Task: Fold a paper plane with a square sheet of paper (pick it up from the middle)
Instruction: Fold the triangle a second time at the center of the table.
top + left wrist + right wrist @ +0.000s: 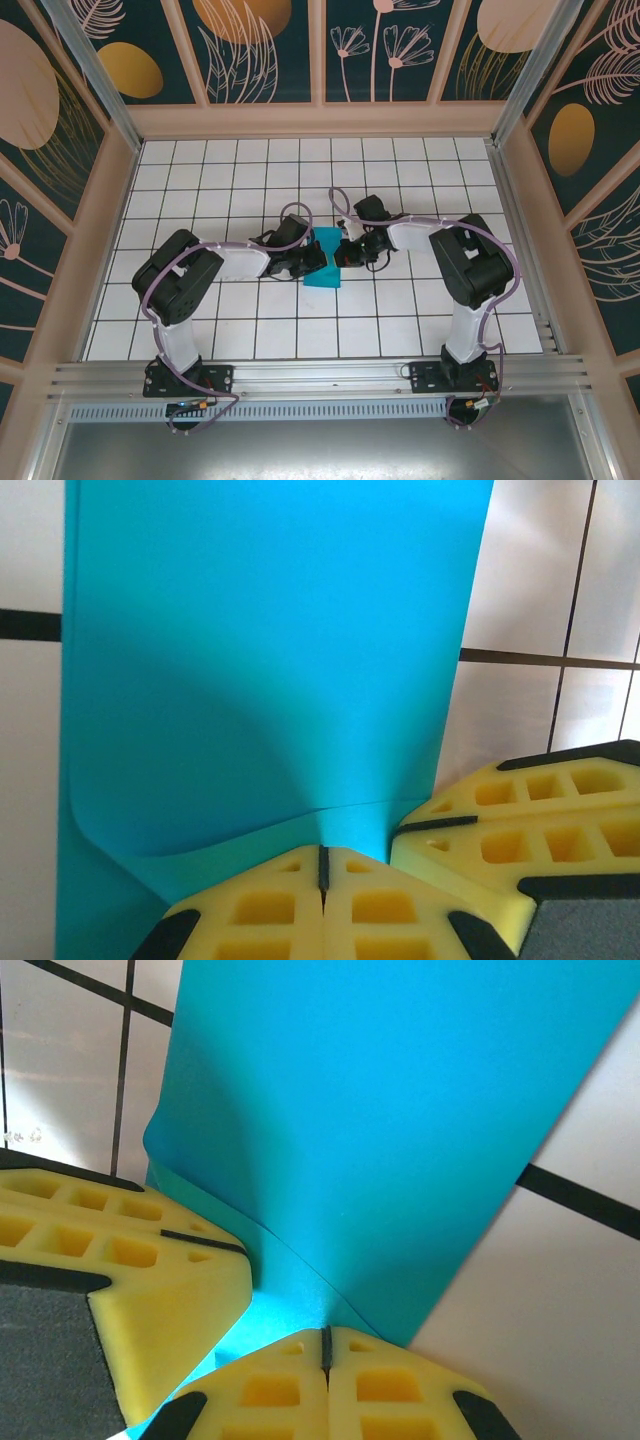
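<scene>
The square sheet of paper (pixel 323 266) is a folded cyan strip lying on the tiled floor between my two grippers. My left gripper (pixel 306 264) meets it from the left and my right gripper (pixel 346 252) from the right. In the left wrist view the paper (pixel 270 650) stretches away from my shut left gripper (pixel 323 865), whose tips rest at a fold edge; the right gripper's yellow fingers (pixel 520 820) sit close beside. In the right wrist view my right gripper (pixel 326 1345) is shut, its tips on the lower layer of the paper (pixel 390 1110), beside a slightly raised flap. No paper shows between either pair of jaws.
The white gridded table (pixel 200 190) is boxed in by tan frame walls (pixel 110 190) on three sides, with an aluminium rail (pixel 320 375) carrying both arm bases along the near edge. Both forearms stretch inward over the middle tiles.
</scene>
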Controlling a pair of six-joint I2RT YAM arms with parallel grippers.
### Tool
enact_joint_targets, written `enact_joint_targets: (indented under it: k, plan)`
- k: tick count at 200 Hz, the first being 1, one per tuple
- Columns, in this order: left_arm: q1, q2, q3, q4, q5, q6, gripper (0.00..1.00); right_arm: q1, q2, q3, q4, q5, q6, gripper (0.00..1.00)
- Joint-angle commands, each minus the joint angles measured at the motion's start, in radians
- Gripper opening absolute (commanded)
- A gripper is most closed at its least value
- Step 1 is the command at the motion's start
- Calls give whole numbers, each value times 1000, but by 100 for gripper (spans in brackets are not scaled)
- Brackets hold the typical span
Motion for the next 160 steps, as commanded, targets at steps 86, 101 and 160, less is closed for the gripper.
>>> enact_joint_targets:
  k: [86, 101, 160]
  plan:
    - [176, -29, -30, -129, -60, 122, 7, 2, 72, -13, -78, 245, -77, 0]
    - [196, -48, -32, -140, -73, 137, 7, 3, 71, -11, -77, 245, -82, 0]
    - [196, -240, -101, 29, 58, 129, 8, 44, 60, 19, -16, 160, -141, 0]
